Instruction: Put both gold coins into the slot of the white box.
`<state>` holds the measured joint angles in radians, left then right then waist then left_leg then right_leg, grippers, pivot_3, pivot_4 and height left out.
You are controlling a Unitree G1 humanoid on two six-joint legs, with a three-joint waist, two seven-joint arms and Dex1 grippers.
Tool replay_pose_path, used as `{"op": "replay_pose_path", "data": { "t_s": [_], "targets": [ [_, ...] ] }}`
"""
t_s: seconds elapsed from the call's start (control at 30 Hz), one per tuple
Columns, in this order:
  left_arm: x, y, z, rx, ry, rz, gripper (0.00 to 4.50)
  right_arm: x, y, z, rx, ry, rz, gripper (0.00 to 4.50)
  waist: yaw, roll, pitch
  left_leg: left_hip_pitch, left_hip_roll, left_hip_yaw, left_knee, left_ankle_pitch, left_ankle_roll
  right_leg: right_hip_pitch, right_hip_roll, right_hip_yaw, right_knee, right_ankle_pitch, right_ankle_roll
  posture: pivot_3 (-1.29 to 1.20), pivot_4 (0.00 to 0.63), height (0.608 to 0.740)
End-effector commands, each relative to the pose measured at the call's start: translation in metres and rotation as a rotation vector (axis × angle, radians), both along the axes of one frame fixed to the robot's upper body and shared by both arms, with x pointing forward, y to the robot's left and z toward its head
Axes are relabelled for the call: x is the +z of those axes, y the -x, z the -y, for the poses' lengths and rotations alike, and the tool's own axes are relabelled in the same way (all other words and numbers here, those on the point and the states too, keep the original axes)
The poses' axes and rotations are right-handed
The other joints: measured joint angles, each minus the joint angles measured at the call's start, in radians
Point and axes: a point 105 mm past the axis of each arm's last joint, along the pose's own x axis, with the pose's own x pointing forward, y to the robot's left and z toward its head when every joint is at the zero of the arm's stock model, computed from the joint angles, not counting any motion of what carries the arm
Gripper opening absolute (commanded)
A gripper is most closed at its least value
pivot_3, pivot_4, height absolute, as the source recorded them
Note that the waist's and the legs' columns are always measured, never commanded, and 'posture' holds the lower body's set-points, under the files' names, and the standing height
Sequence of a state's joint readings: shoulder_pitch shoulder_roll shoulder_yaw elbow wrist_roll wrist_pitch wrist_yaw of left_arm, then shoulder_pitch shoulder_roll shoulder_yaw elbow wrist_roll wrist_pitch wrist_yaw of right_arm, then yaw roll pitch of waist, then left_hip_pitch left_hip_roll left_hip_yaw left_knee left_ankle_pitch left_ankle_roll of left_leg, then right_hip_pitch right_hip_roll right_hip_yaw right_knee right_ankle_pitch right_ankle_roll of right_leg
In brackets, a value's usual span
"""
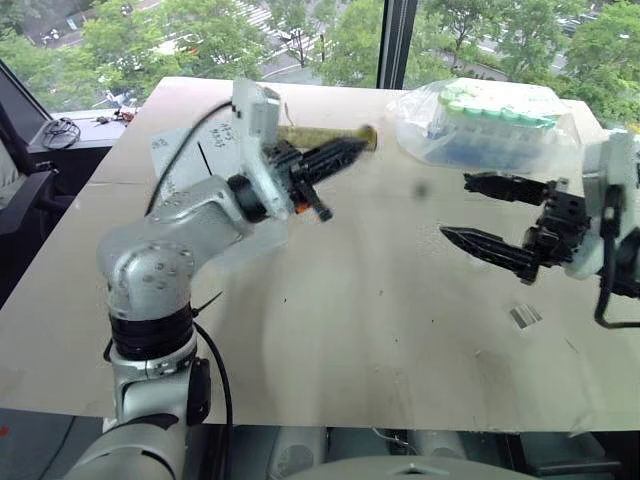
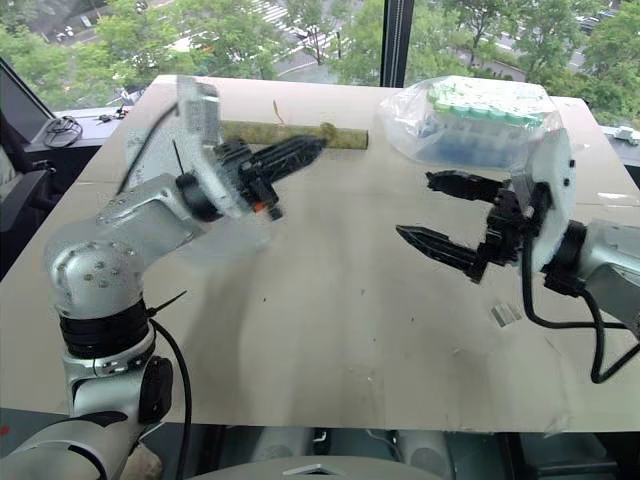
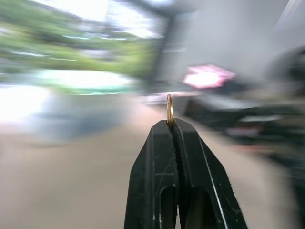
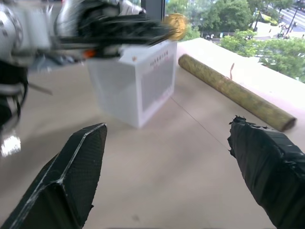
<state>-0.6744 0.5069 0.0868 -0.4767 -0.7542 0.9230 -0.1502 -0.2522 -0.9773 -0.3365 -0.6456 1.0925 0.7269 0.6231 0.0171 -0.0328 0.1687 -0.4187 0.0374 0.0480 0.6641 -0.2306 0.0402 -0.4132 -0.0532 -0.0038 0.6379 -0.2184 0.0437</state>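
My left gripper (image 3: 172, 123) is shut on a gold coin (image 3: 169, 109), which stands on edge at its fingertips. From the right wrist, the coin (image 4: 175, 26) and left gripper (image 4: 159, 31) hang above and just past the white box (image 4: 138, 86). In the head views the left arm covers most of the white box (image 1: 185, 150). A thin black line on its top looks like the slot (image 1: 210, 165). My right gripper (image 1: 457, 207) is open and holds nothing, out to the right of the left gripper above the table. The other coin is out of view.
A clear bag of green-capped tubes (image 1: 490, 125) lies at the back right. An olive-brown roll (image 4: 233, 90) lies along the far edge behind the box. A small clear plastic scrap (image 1: 524, 316) sits on the tan table (image 1: 350, 330) under the right arm.
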Motion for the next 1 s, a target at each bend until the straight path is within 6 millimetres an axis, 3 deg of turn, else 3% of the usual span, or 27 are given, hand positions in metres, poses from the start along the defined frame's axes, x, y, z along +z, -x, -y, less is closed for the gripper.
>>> {"op": "replay_pose_path", "data": {
  "t_s": [0.03, 0.17, 0.33, 0.63, 1.0],
  "targets": [
    [0.025, -0.016, -0.031, 0.434, -0.085, 0.163, 0.0, 0.014, 0.001, 0.011, -0.009, 0.035, 0.109, 4.43, -0.003, -0.001, 0.0, 0.0, 0.0, 0.0, 0.0, 0.0, 0.0, 0.0, 0.001, 0.0, 0.0, 0.0, 0.0, 0.0, 0.15, 0.74],
    [0.044, -0.02, -0.063, 0.809, -0.078, 0.207, 0.0, 0.015, -0.004, 0.015, -0.005, 0.049, 0.125, 4.43, -0.002, -0.001, 0.001, 0.0, 0.001, 0.0, 0.0, 0.0, 0.0, 0.0, 0.001, 0.0, 0.0, 0.0, 0.0, 0.0, 0.15, 0.74],
    [0.04, -0.011, -0.078, 1.003, -0.089, 0.167, 0.0, 0.015, -0.005, 0.014, 0.025, 0.065, 0.144, 4.43, -0.002, -0.001, 0.001, 0.0, 0.0, 0.0, -0.002, 0.0, 0.0, 0.0, 0.001, 0.0, -0.001, 0.001, 0.001, 0.0, 0.15, 0.74],
    [0.018, 0.0, -0.093, 1.147, -0.08, 0.002, 0.0, 0.045, 0.005, 0.007, 0.153, -0.035, 0.225, 4.43, -0.003, -0.002, 0.001, 0.0, 0.0, -0.001, -0.003, 0.0, 0.0, -0.001, 0.001, -0.001, -0.001, 0.002, 0.004, 0.0, 0.15, 0.74],
    [-0.01, 0.001, -0.097, 1.144, -0.046, -0.162, 0.0, 0.041, 0.0, 0.003, 0.168, -0.013, 0.214, 4.43, -0.002, -0.002, 0.001, 0.0, 0.001, -0.001, -0.003, 0.0, 0.0, 0.0, 0.0, -0.001, -0.001, 0.002, 0.004, 0.0, 0.15, 0.74]
  ]
}}
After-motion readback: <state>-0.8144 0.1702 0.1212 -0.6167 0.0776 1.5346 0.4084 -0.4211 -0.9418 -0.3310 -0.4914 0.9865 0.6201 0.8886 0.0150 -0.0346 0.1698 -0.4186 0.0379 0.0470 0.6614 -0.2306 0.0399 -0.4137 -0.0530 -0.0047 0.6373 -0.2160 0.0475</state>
